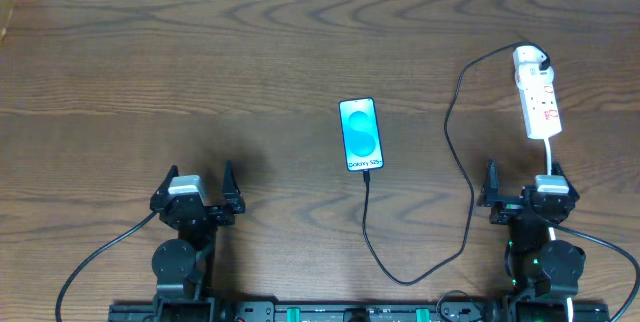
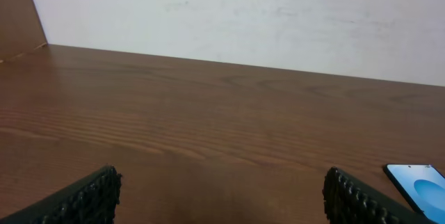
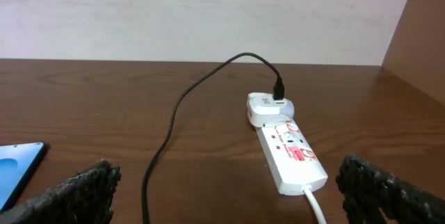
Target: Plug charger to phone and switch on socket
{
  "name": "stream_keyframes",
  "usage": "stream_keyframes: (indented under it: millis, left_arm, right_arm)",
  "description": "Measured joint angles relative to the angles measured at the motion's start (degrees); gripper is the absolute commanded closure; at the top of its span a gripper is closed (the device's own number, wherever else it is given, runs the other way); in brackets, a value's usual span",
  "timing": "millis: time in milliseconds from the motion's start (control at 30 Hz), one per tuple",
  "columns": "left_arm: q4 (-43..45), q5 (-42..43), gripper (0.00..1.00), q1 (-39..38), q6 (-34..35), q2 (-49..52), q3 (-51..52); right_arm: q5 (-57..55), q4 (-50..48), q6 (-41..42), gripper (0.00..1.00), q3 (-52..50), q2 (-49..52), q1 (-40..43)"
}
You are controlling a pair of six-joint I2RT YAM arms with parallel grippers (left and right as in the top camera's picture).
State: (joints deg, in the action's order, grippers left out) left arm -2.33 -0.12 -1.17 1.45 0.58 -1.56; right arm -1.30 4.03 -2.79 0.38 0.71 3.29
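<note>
The phone lies flat mid-table, blue screen up; its edge shows in the left wrist view and the right wrist view. The charger's thin black cable runs from the phone's near end, loops toward the front, then up to its white adapter, which sits in the far end of the white socket strip. In the right wrist view the strip, adapter and cable lie ahead. My left gripper is open and empty at the front left. My right gripper is open and empty just in front of the strip.
The strip's white cord runs toward my right arm base. A pale wall stands behind the table's far edge. A brown side panel stands at the right, another at the left.
</note>
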Motion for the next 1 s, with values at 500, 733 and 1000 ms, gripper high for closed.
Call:
stream_keyframes:
  millis: [500,733,1000]
  left_arm:
    - [0.0,0.0,0.07,0.0,0.0,0.0,0.0]
    - [0.0,0.0,0.07,0.0,0.0,0.0,0.0]
    - [0.0,0.0,0.07,0.0,-0.02,0.0,0.0]
  right_arm:
    - [-6.05,-0.63,0.94,0.01,0.0,0.0,-5.57]
    - [-6.05,-0.63,1.07,0.01,0.0,0.0,-5.57]
    - [-6.05,-0.63,1.09,0.01,0.0,0.0,-5.57]
